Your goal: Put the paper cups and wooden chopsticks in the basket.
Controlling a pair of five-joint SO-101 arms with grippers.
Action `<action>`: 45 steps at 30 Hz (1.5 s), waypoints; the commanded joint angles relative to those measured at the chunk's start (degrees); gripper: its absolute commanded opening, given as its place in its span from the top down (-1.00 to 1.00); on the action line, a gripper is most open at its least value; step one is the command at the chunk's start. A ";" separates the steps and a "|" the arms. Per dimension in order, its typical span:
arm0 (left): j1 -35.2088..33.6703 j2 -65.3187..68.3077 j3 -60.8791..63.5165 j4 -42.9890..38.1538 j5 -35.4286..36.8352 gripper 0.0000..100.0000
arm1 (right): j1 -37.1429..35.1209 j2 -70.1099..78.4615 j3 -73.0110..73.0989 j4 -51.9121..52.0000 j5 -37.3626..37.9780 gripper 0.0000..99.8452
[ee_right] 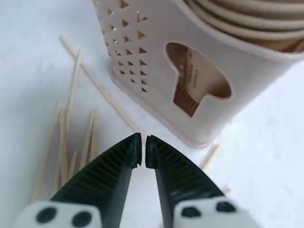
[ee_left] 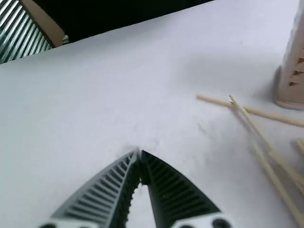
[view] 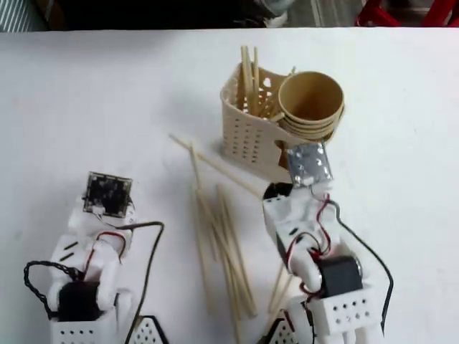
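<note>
Paper cups (view: 310,100) are in the basket (view: 247,136); most chopsticks lie loose on the bench (view: 107,93).
High view: we see the cups stacked in the basket with a few upright chopsticks (view: 249,72) beside them. The loose chopsticks (view: 222,244) are scattered in front of the basket. Right arm (view: 315,244) is just beside the basket, left arm (view: 93,251) well apart from it. Left wrist view: left tool (ee_left: 140,153) pressed together, gripping nothing, loose chopsticks between it and the basket. Right wrist view: right tool (ee_right: 142,140) pressed together, gripping nothing, near the basket wall.
</note>
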State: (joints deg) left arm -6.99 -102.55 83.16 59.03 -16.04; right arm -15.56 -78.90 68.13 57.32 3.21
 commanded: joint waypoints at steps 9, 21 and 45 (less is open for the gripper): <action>11.21 14.20 -13.63 5.27 -0.97 0.95 | 12.18 -22.55 7.47 -2.33 -7.74 0.95; 21.23 60.44 -32.62 5.54 8.97 0.74 | 12.79 -23.87 9.05 -4.00 -7.38 0.95; 27.21 94.11 -46.95 5.10 31.47 0.45 | 14.64 -23.87 9.05 -4.09 -7.38 0.95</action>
State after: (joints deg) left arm 20.09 -10.07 38.77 64.48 12.53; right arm -1.14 -102.37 77.63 54.51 -3.82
